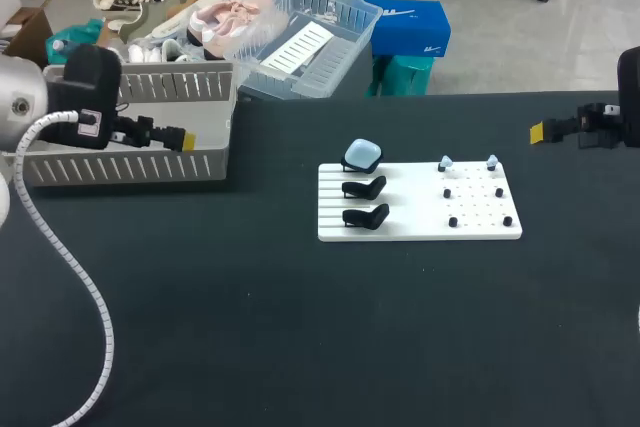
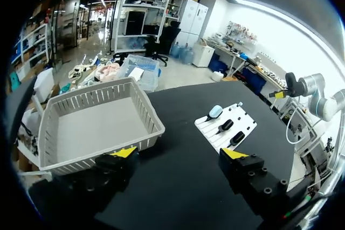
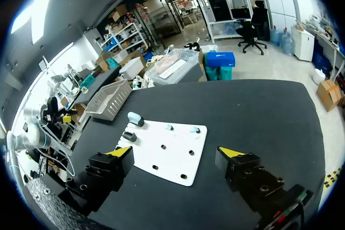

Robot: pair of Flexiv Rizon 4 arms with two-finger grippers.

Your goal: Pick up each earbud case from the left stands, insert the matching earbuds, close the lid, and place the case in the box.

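Head view: both grippers empty, one case waiting on its stand.
Left gripper [image 2: 179, 153], fingers apart, hangs by the box [image 1: 130, 169]; the earbud case [image 1: 362, 155] sits on the rearmost stand, earbuds [image 1: 446, 162] right of it; the right gripper [image 3: 175, 152] is likewise spread. Straddle the case squarely before closing.

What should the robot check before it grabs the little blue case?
1. Earbud case sits on the white board, just beyond two empty stands: ok.
2. Two earbuds wait on the same board: ok.
3. Left gripper open, nothing in it: ok.
4. Right gripper open, nothing in it: ok.
5. Box has room inside: ok.
6. Case lid open or closed: cannot tell.
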